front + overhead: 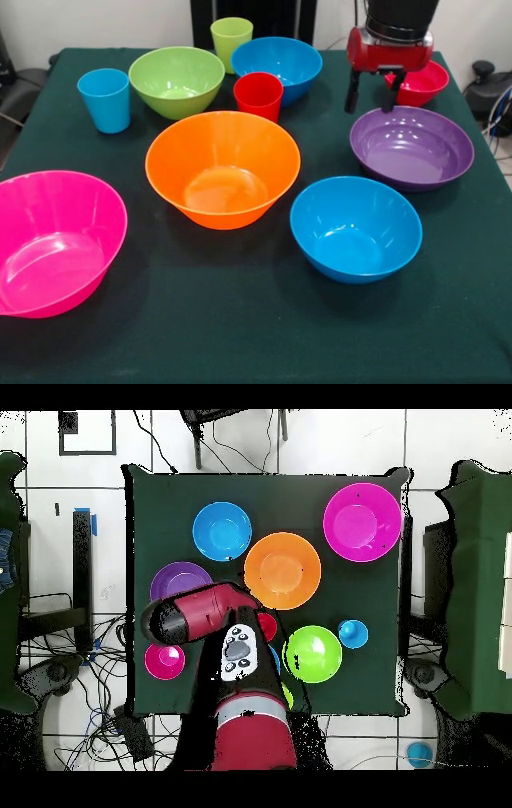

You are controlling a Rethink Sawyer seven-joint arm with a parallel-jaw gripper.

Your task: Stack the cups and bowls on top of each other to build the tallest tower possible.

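Observation:
My gripper (pixel 370 94) hangs open and empty over the far rim of the purple bowl (pixel 411 146), just in front of the small red bowl (pixel 424 82). The big orange bowl (pixel 222 166) sits mid-table, with the pink bowl (pixel 52 240) near left and a blue bowl (pixel 355 228) near right. Behind them stand the light blue cup (pixel 105 99), lime green bowl (pixel 177 80), lime green cup (pixel 231 40), red cup (pixel 258 96) and a second blue bowl (pixel 276 64). Every piece stands singly; no tower is in view. From overhead the arm (pixel 200 612) hides the gripper.
A dark green cloth covers the table (pixel 240 336). Cables (pixel 95 684) lie on the floor beside it, and dark chairs (pixel 470 584) stand at its sides. The pink bowl reaches the table's near left edge.

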